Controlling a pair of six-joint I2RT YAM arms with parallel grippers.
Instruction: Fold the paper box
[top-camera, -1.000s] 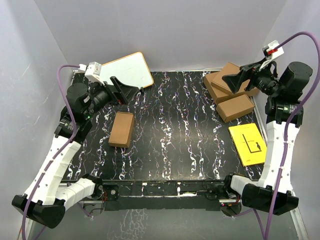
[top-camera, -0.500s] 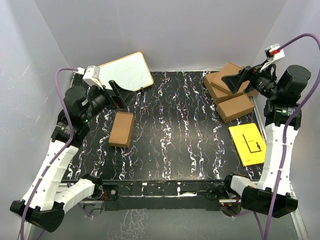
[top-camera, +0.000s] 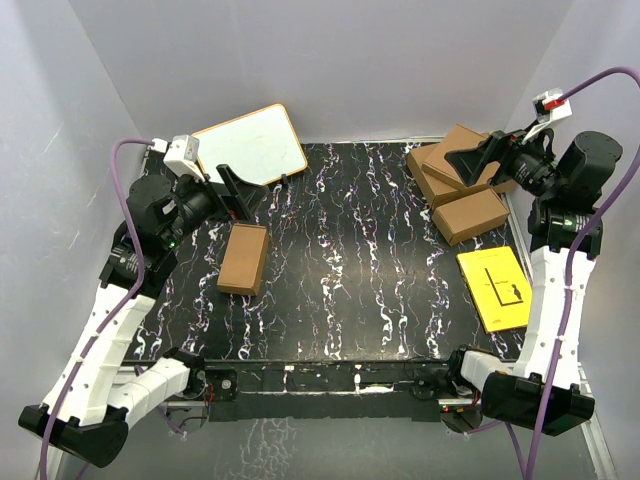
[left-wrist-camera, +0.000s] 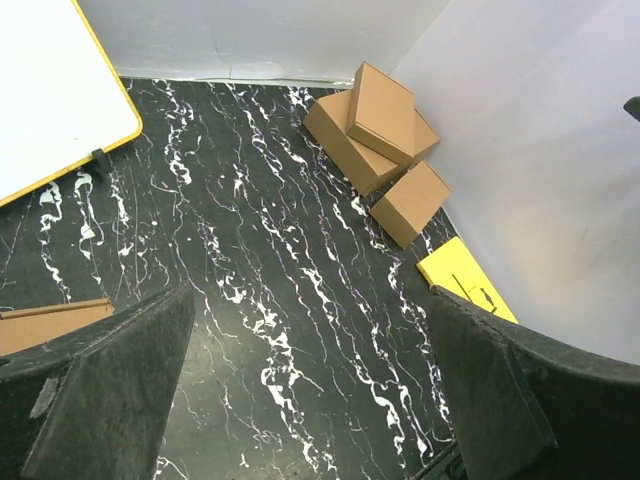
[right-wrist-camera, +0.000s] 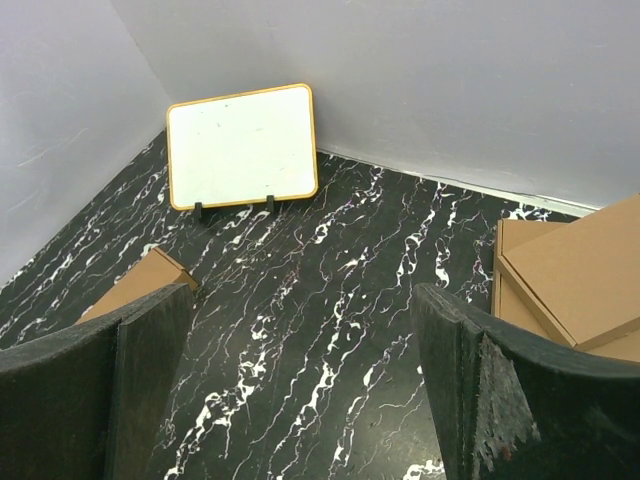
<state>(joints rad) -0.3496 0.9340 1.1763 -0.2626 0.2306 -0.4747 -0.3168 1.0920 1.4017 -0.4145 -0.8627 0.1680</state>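
The paper box (top-camera: 243, 258) is a small plain brown carton lying flat on the left side of the black marbled table (top-camera: 340, 260). Its edge shows at the lower left of the left wrist view (left-wrist-camera: 50, 322) and beside the left finger in the right wrist view (right-wrist-camera: 140, 285). My left gripper (top-camera: 243, 188) hangs raised behind the box, open, with nothing between its fingers (left-wrist-camera: 312, 300). My right gripper (top-camera: 468, 163) is held high at the far right, open and holding nothing (right-wrist-camera: 303, 295).
Three larger brown cartons (top-camera: 455, 185) are stacked at the back right, under the right gripper. A yellow sheet with black lines (top-camera: 495, 288) lies at the right edge. A whiteboard (top-camera: 252, 143) leans at the back left. Grey walls surround the table.
The left arm has drawn back slightly to the left and the right gripper has turned slightly in place. Both grippers stay open. The paper box has not moved.
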